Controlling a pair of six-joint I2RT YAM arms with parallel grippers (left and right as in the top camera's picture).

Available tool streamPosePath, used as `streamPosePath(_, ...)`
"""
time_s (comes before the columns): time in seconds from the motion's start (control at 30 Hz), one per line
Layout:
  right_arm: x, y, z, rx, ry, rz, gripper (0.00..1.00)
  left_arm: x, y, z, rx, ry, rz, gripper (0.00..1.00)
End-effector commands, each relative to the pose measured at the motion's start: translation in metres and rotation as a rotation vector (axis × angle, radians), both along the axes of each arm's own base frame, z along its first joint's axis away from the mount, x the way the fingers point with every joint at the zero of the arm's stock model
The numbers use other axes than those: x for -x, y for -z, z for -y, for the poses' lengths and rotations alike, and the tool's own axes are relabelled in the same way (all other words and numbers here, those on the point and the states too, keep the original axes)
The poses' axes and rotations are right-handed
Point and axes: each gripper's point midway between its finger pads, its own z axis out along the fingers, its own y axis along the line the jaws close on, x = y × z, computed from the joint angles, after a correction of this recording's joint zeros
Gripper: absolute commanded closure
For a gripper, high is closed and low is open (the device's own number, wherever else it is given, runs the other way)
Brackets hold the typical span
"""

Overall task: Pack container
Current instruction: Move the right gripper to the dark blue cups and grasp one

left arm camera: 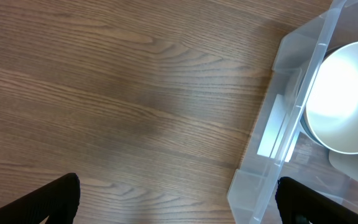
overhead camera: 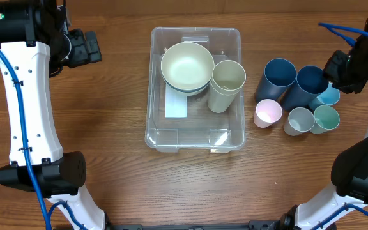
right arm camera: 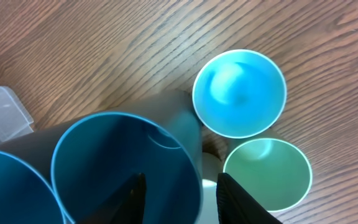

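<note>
The right gripper (right arm camera: pixel 182 199) has its fingers spread, straddling the wall of a tall dark blue plastic cup (right arm camera: pixel 104 149). Mid-table sits the clear rectangular plastic container (overhead camera: pixel 195 137), holding a cream round bowl (overhead camera: pixel 186 65) and a cream cup (overhead camera: pixel 227 83). Beyond its far-left corner, the left gripper (left arm camera: pixel 178 202) hangs wide apart over the wooden table (left arm camera: pixel 135 93).

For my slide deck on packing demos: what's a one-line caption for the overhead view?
Clear container holds stacked bowls and a cream cup; six more cups stand outside, beside it.
</note>
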Motion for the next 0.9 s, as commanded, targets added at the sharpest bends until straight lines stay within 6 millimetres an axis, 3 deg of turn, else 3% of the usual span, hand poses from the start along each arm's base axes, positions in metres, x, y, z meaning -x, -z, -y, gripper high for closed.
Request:
streamPosePath(0.0,0.002,-0.002,0.005,0.028,0.014,0.010,0.61,0.001,-0.003,0.000,-0.013,0.018,0.009,0.00)
streamPosePath(0.23,0.003,0.017,0.003,0.003,0.037,-0.005,0.62,0.001,-0.003,0.000,-0.013,0.018,0.009,0.00)
streamPosePath(0.3,0.001,0.019,0.001,-0.005,0.034,0.003,0.66,0.001,-0.003,0.000,-0.013,0.018,0.009,0.00)
streamPosePath(0.5,0.001,0.021,0.000,-0.012,0.033,0.004,0.67,0.001,-0.003,0.000,-0.013,0.018,0.009,0.00)
streamPosePath(0.6,0.000,0.026,0.001,-0.016,0.054,0.005,0.84,0.001,-0.003,0.000,-0.013,0.018,0.009,0.00)
streamPosePath(0.87,-0.002,0.026,0.001,-0.015,0.059,0.014,0.95,0.001,-0.003,0.000,-0.013,0.018,0.009,0.00)
